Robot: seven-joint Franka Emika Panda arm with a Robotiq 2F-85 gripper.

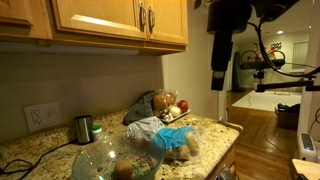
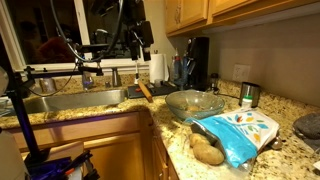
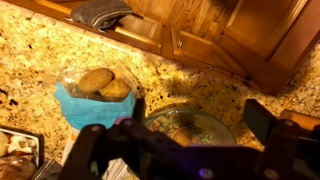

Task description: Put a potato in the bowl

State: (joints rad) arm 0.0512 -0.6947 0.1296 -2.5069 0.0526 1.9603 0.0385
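Pincer hangs wide open, empty, above the bowl; potatoes lie beside it in a bag; likely firm, weighty, rounded; grip one across its middle.

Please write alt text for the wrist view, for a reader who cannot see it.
The open gripper hangs above a glass bowl on a granite counter. Left of the bowl, a blue bag holds two potatoes. Wooden cabinets line the top.

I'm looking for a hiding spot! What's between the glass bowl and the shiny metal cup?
A small white container with a green lid between the bowl and the metal cup, seen in an exterior view.
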